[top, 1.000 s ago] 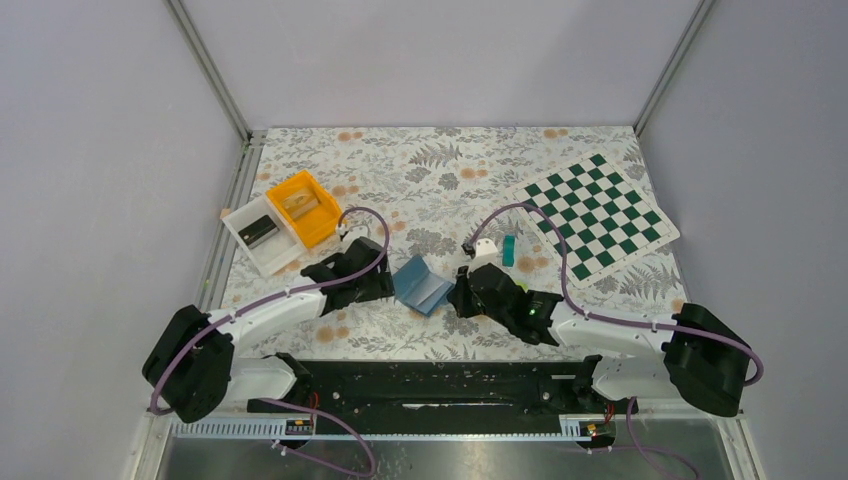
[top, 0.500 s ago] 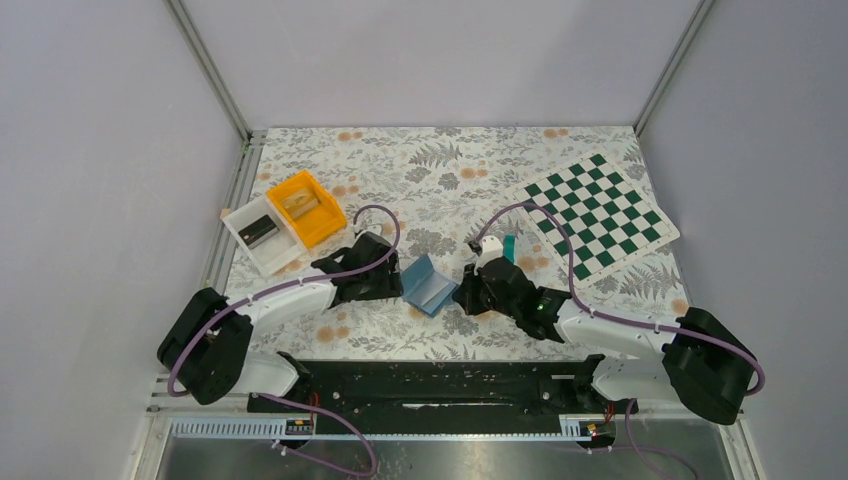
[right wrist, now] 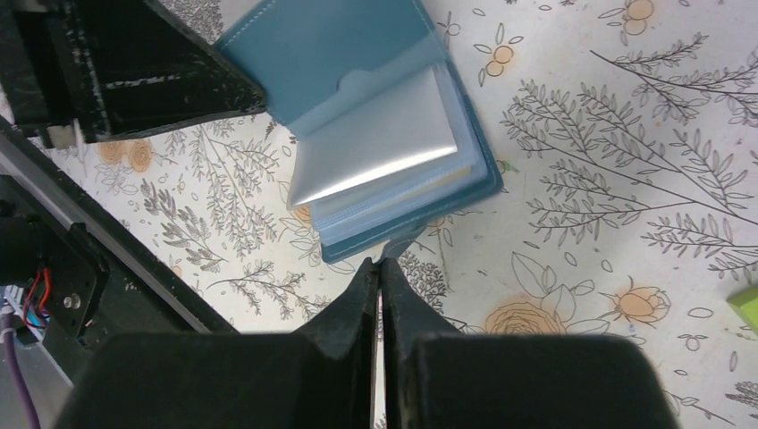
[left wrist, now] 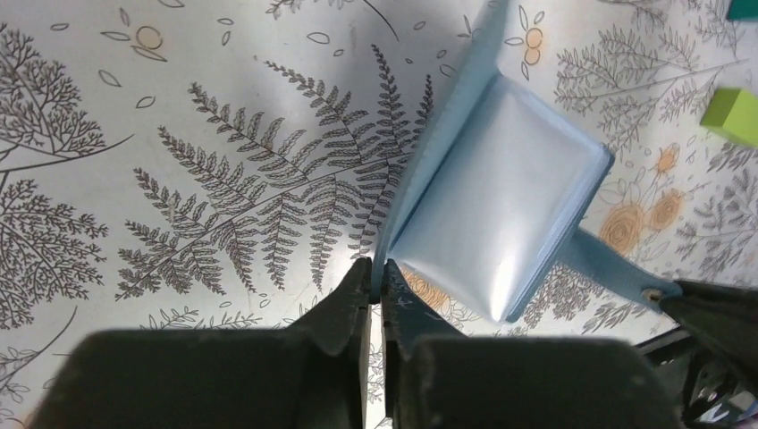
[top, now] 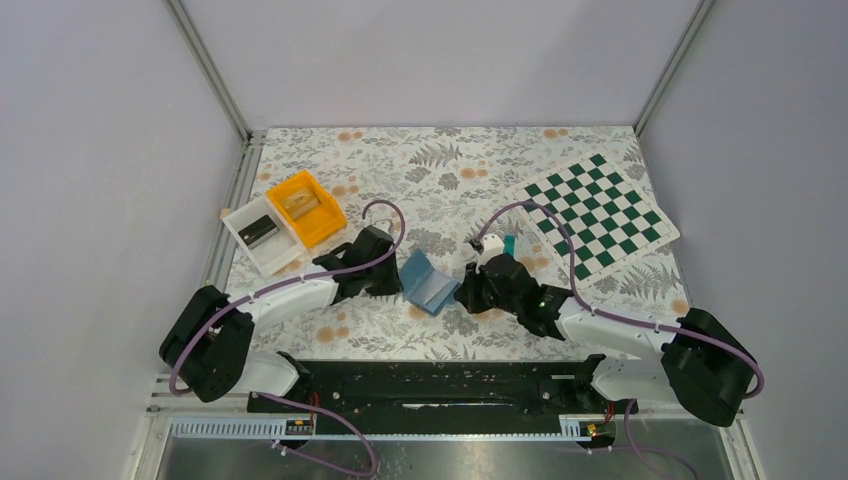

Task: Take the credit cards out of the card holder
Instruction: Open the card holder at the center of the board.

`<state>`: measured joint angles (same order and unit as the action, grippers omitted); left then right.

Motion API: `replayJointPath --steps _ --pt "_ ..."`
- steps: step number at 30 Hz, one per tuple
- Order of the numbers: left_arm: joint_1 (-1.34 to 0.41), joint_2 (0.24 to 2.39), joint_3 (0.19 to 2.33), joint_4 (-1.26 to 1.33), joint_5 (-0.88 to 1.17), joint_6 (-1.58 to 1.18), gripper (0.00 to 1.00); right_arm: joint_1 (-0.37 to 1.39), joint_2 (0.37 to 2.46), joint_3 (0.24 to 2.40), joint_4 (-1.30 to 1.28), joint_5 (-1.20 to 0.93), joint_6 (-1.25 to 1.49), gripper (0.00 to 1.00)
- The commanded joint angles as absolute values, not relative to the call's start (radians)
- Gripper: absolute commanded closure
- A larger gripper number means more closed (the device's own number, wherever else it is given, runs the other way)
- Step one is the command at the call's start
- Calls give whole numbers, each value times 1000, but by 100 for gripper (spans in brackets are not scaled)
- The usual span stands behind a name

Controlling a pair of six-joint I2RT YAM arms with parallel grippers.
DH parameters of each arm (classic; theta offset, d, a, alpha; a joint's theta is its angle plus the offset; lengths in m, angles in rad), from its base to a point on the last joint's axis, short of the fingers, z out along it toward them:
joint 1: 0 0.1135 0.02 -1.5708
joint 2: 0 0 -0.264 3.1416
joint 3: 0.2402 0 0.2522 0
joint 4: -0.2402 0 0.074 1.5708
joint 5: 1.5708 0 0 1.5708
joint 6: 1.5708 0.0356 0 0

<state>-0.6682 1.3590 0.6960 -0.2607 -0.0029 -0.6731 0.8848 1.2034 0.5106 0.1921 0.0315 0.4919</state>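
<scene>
The blue-teal card holder (top: 425, 281) stands half open on the floral table between both arms. My left gripper (left wrist: 376, 268) is shut on the edge of the holder's (left wrist: 496, 192) left cover. My right gripper (right wrist: 379, 263) is shut on a thin blue tab at the holder's (right wrist: 375, 134) near edge. Shiny clear sleeves show inside; I cannot tell which cards they hold. A lime-green block lies on the table to the right, also seen as a lime-green corner (right wrist: 747, 308). A teal card (top: 509, 244) lies just beyond the right wrist.
An orange bin (top: 303, 207) and a white bin (top: 262, 235) sit at the left behind the left arm. A green-and-white checkered mat (top: 598, 213) lies at the back right. Grey walls enclose the table on three sides.
My left gripper has moved right to the holder and shut on its left cover. The right arm has shifted slightly to the right, still gripping.
</scene>
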Motion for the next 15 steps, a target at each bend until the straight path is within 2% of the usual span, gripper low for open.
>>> replayJointPath --steps 1,4,6,9,15 --pt "-664 1358 731 -276 50 -704 100 862 1186 530 145 35 531 91" --pt "-664 1311 672 -266 53 -802 100 856 1176 564 96 6 582 76" --pt "-664 1263 606 -214 80 -876 100 856 1158 583 85 -44 613 71" --pt "-668 1196 517 -138 109 -966 100 856 1111 586 109 -84 667 69" --pt "-679 1108 447 -163 56 -1038 100 857 1108 581 220 -163 768 71"
